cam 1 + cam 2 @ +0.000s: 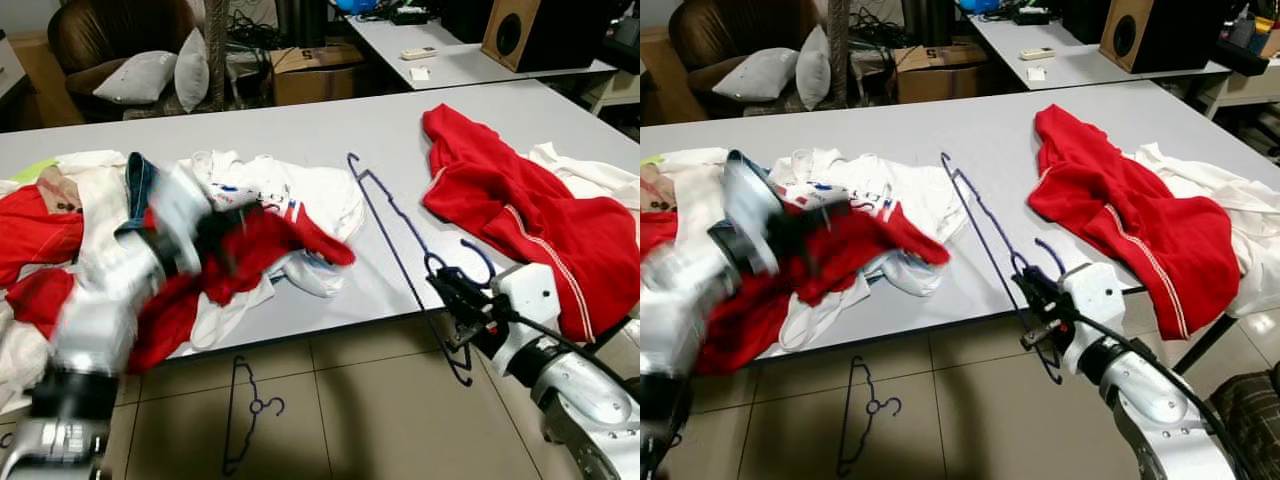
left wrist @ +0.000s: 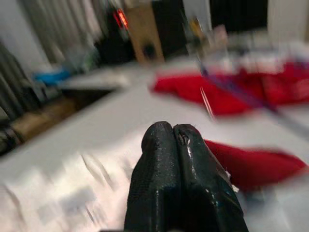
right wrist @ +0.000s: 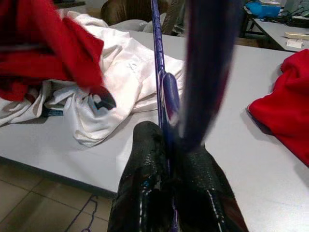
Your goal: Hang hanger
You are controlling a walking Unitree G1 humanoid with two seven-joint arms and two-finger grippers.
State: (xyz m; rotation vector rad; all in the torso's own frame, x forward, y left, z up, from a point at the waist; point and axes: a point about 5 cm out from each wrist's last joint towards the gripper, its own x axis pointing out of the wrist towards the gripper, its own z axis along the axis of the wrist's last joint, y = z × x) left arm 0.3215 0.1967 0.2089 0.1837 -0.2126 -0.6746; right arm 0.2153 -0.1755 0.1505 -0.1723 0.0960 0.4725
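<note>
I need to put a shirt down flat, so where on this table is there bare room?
Bare table runs along the far edge, and a strip lies between the white shirts and the red garment, shared with the blue hanger in the right hand. The left end is crowded with clothes.

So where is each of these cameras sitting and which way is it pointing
Left eye: head, looking down at the table of clothes; both arms show.
Right eye: same scene; right tool clamps the blue hanger.
Left wrist: along the shut left tool, blurred, toward red cloth.
Right wrist: along its fingers pinching the hanger, which the eye views share.
</note>
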